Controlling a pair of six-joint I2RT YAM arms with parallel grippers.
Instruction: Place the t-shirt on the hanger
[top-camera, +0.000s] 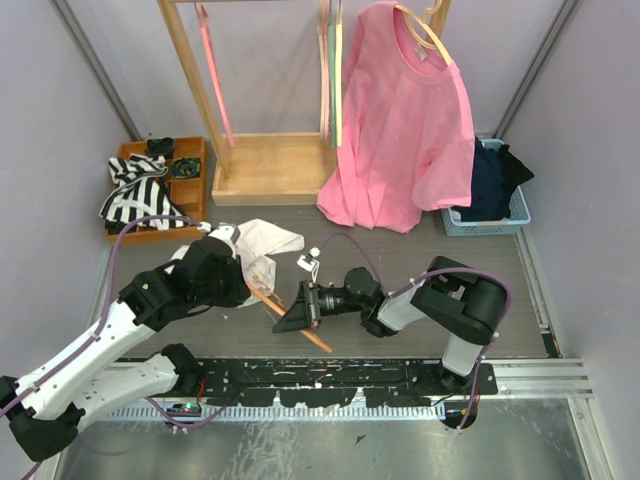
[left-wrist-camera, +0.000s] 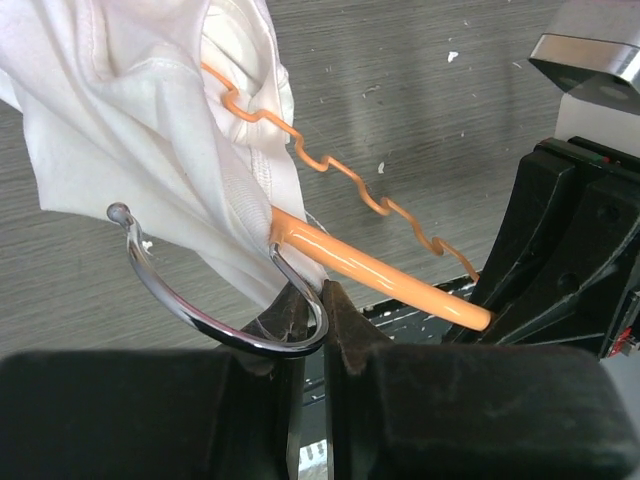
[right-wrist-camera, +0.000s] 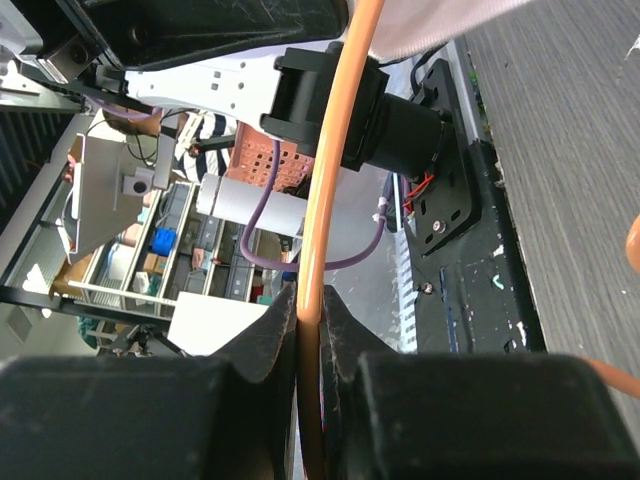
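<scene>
The white t-shirt (top-camera: 268, 240) lies bunched on the table with the orange hanger (top-camera: 262, 295) pushed into it. In the left wrist view the t-shirt (left-wrist-camera: 120, 120) drapes over the hanger (left-wrist-camera: 380, 270), and one bare shoulder sticks out to the right. My left gripper (top-camera: 243, 277) is shut on the t-shirt close to the silver hook, its jaws (left-wrist-camera: 318, 300) meeting right at the cloth edge. My right gripper (top-camera: 297, 310) is shut on the hanger's bare orange arm (right-wrist-camera: 322, 200), its fingertips (right-wrist-camera: 310, 305) pinching it. The t-shirt's edge (right-wrist-camera: 440, 18) shows at the top.
A pink t-shirt (top-camera: 405, 120) hangs on a cream hanger from the wooden rack (top-camera: 270, 165) at the back. A striped cloth (top-camera: 135, 190) lies over a brown tray (top-camera: 190, 195) at the left. A blue basket (top-camera: 520, 205) of dark clothes stands at the right. A black rail (top-camera: 330, 375) runs along the near edge.
</scene>
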